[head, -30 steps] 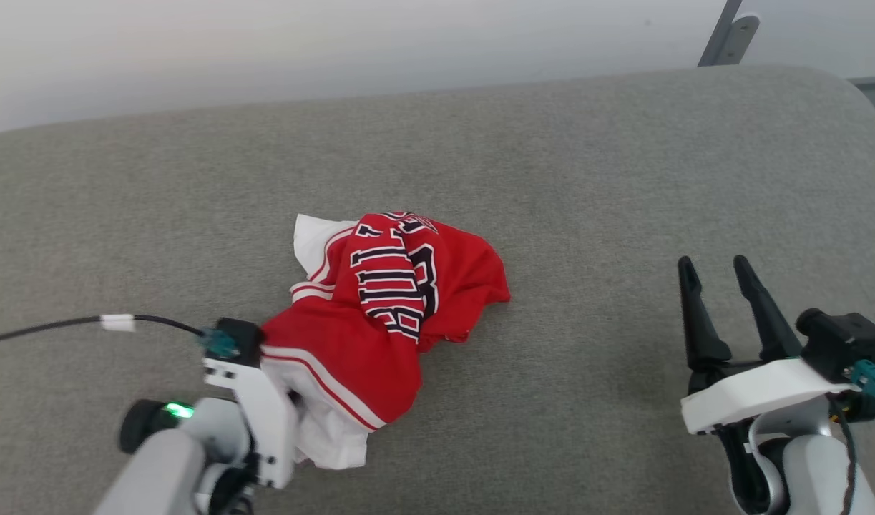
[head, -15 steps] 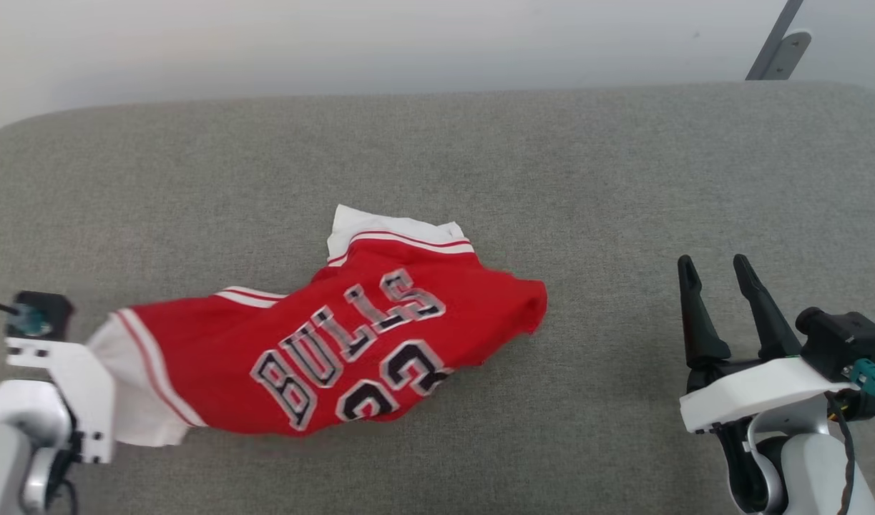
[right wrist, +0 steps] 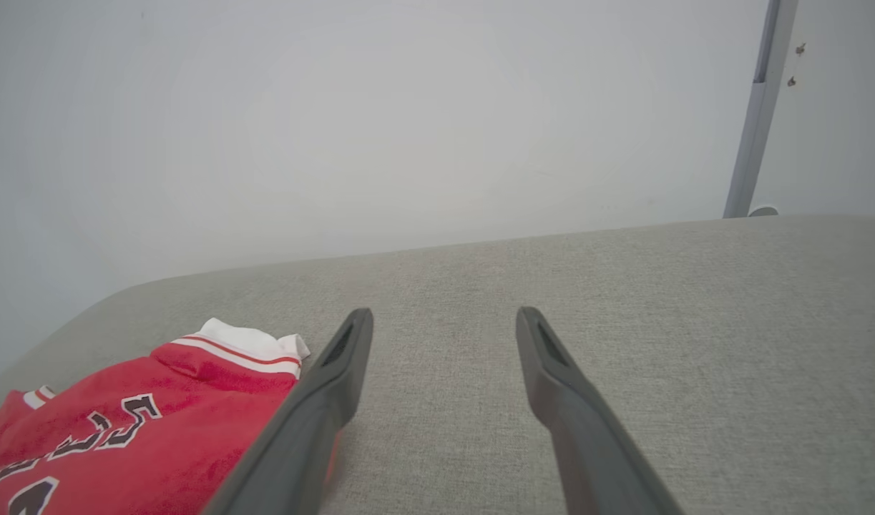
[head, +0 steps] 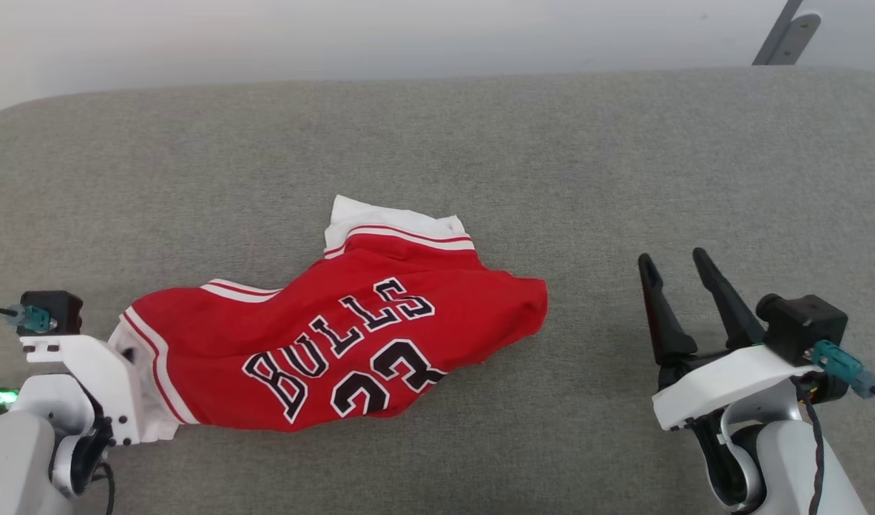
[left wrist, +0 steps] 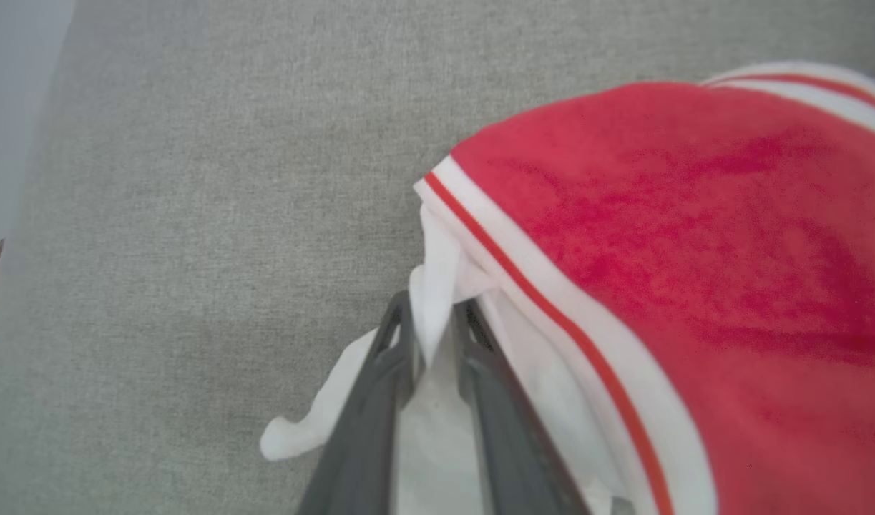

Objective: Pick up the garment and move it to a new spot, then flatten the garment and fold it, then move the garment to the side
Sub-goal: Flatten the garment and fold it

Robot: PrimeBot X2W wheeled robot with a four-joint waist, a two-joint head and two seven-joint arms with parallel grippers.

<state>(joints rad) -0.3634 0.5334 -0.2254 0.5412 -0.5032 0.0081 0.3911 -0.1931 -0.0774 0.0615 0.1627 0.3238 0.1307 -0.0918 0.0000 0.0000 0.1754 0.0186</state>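
Clearly, left wrist view reveals left tool [left wrist: 431, 312] releasing garment [left wrist: 695, 250].

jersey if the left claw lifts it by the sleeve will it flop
Probably floppy: the jersey lies in soft wrinkles on the grey cushion. Likely light: the left claw held it by one pinched sleeve and is now letting go. It should drag, not roll.

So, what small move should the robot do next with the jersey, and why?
Probably bring the open right hand leftward to the loose red edge of the garment. The left hand is letting go of the white sleeve, while the garment lies wrinkled on the grey surface and the right hand is apart from it, so a second grip seems needed to flatten it.
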